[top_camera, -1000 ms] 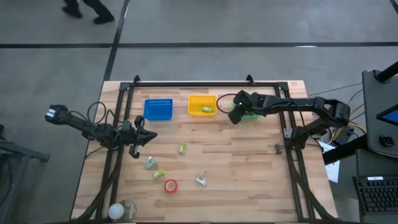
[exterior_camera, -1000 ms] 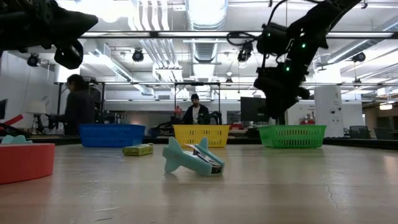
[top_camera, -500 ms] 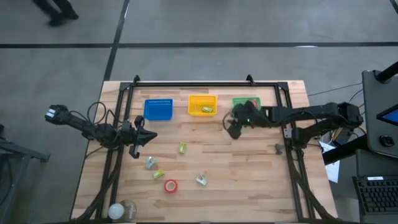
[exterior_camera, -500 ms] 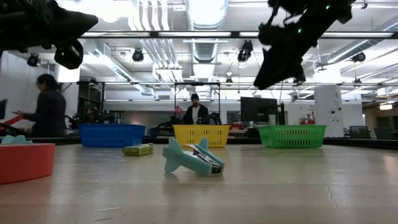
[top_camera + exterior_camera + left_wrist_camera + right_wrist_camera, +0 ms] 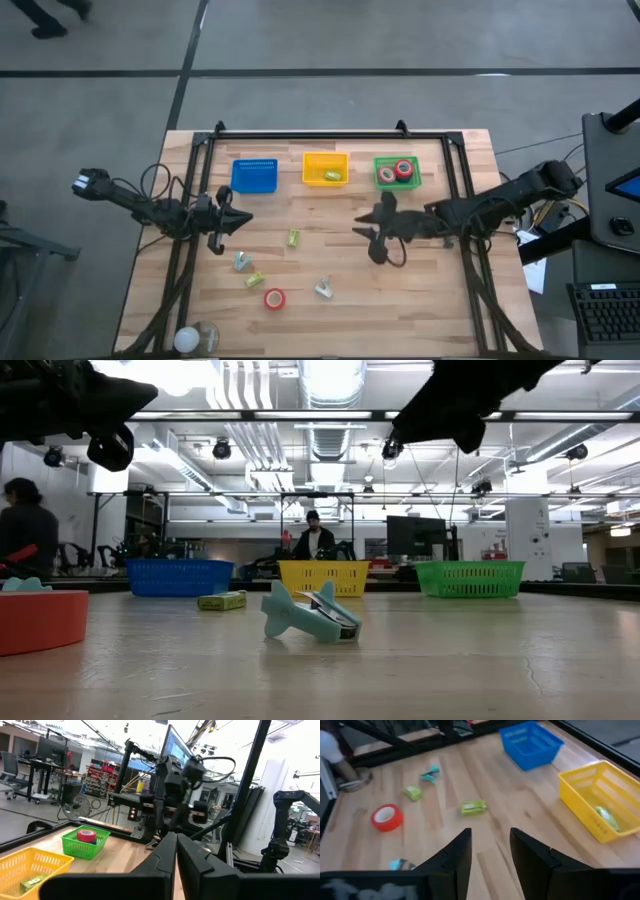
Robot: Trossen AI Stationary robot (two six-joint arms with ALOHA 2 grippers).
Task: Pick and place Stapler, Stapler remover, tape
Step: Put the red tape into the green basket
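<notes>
Right pincer (image 5: 372, 243) over the middle of the table (image 5: 420, 290), right of centre, fingers (image 5: 457, 855) parted with a clear gap, nothing between them. Left pincer (image 5: 222, 221) at the table's left side, near the blue basket (image 5: 254, 176), fingers (image 5: 165, 855) pressed together, holding nothing.

Two red rolls of tape (image 5: 398, 171) inside the green basket (image 5: 381, 163) at the far right of the basket row. Third red roll (image 5: 274, 298) loose on the table, near edge, left of centre. Yellow basket (image 5: 325, 158) in the middle of the row, with a yellow-green item (image 5: 332, 176) inside; which tool, cannot tell. Blue basket furthest left.

Loose on the table between the pincers: a yellow-green piece (image 5: 293, 238), another (image 5: 254, 280) closer to the red roll, a teal piece (image 5: 241, 262) left of those two, and one more teal piece (image 5: 323, 289) right of the red roll. Person (image 5: 314, 542) in the room beyond the baskets, second person (image 5: 25, 532) at far left.
</notes>
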